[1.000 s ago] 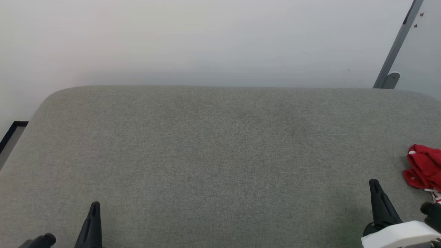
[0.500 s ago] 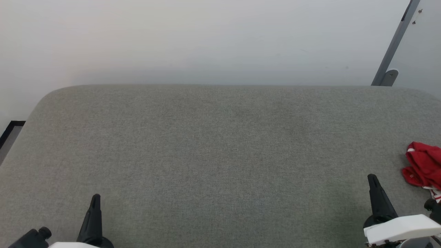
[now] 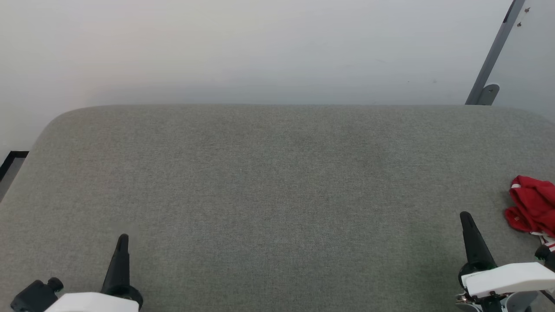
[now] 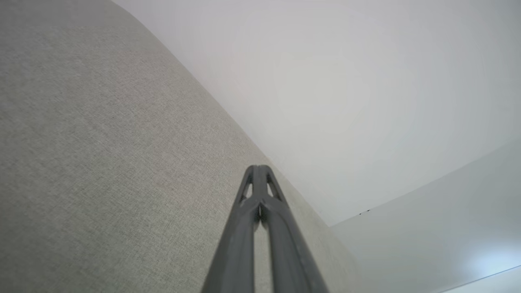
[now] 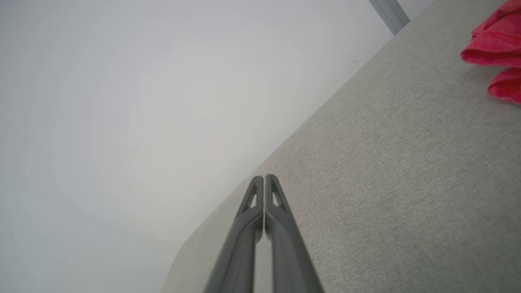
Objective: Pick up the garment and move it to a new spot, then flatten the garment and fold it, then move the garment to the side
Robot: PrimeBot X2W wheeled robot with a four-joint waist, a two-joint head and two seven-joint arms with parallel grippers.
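Note:
The garment (image 3: 532, 205) lies crumpled in a red heap at the right edge of the head view, with a bit of red-and-white striped trim at its lower side; it also shows at the top right of the right wrist view (image 5: 498, 44). My right gripper (image 3: 465, 216) hovers over the grey surface just left of the heap, apart from it, jaws shut and empty (image 5: 264, 178). Far off at the lower left, my left gripper (image 3: 123, 238) is shut too, with nothing in it (image 4: 257, 167).
A broad grey fabric-covered surface (image 3: 269, 190) with rounded far corners spans the view, backed by a pale wall. A grey slanted metal bar (image 3: 492, 56) stands at the far right. A dark-framed edge (image 3: 11, 160) shows beyond the left side.
Both grippers have come up a little higher in the head view. The whole picture has shifted slightly, so the camera has moved. The garment lies as before.

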